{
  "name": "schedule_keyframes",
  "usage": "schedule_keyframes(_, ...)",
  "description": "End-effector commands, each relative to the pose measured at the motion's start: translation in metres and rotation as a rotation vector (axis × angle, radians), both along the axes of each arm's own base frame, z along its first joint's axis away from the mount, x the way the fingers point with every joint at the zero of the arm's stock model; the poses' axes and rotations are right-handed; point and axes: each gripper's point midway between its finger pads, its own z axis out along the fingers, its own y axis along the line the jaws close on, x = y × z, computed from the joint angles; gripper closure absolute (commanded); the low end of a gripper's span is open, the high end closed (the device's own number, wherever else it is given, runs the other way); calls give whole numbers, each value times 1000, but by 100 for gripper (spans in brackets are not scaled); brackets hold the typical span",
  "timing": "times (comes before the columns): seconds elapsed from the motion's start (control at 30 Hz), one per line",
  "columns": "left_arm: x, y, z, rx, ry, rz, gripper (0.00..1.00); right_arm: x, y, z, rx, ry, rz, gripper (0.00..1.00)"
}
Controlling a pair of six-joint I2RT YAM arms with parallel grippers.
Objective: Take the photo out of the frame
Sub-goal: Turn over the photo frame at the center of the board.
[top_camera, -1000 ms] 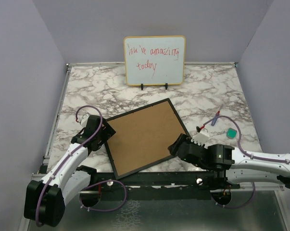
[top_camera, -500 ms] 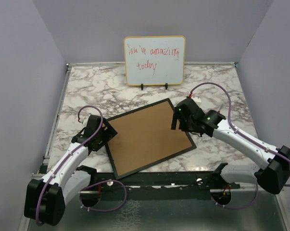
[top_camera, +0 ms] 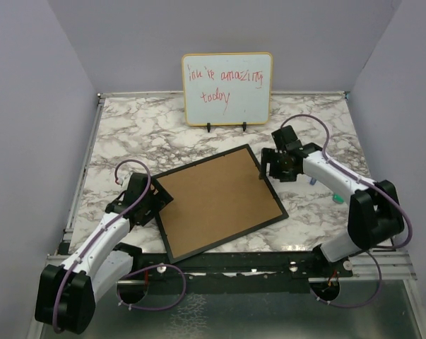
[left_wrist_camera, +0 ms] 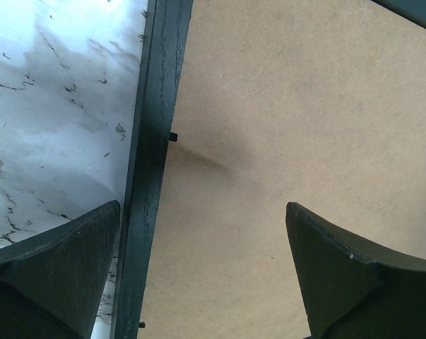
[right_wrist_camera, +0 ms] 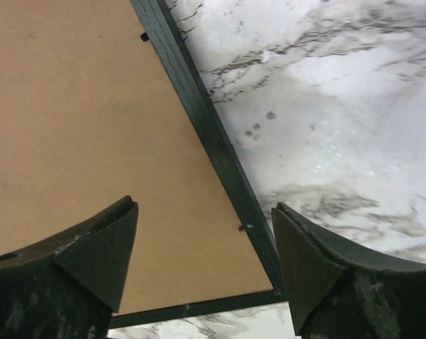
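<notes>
The frame (top_camera: 229,238) lies face down and skewed in the middle of the marble table, its brown back panel (top_camera: 216,201) facing up. The photo is hidden under that panel. My left gripper (top_camera: 158,203) is open over the frame's left rail; in the left wrist view the gripper (left_wrist_camera: 202,236) straddles the black rail (left_wrist_camera: 152,176) and the edge of the panel (left_wrist_camera: 290,120). My right gripper (top_camera: 268,168) is open over the far right corner; in the right wrist view the gripper (right_wrist_camera: 205,229) straddles the rail (right_wrist_camera: 205,127) beside a small metal tab (right_wrist_camera: 246,227).
A whiteboard (top_camera: 227,88) with red handwriting stands on a small easel at the back. A small green object (top_camera: 338,198) lies on the marble right of the frame, under my right arm. Grey walls close in the table on three sides.
My right arm swung from the frame's near right corner up to its far right corner. My left gripper slid slightly nearer along the left rail. The frame has not moved.
</notes>
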Motion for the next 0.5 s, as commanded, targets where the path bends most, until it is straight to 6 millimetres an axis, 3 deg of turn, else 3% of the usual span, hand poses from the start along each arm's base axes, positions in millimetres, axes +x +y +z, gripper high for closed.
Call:
schedule_keyframes(0.0,-1,0,-8,0,21,3,1,22,16,-19,86,22,68,23)
schedule_keyframes(0.27,-3,0,-26,8,53,-6,5,37,10,-50,39,72,80,38)
schedule_keyframes(0.4,7,-16,-24,-54,-15,-77,15,32,1,-54,16,67,12,53)
schedule_keyframes(0.47,15,-27,-19,-91,-60,-125,20,27,-9,-54,-8,43,-44,56)
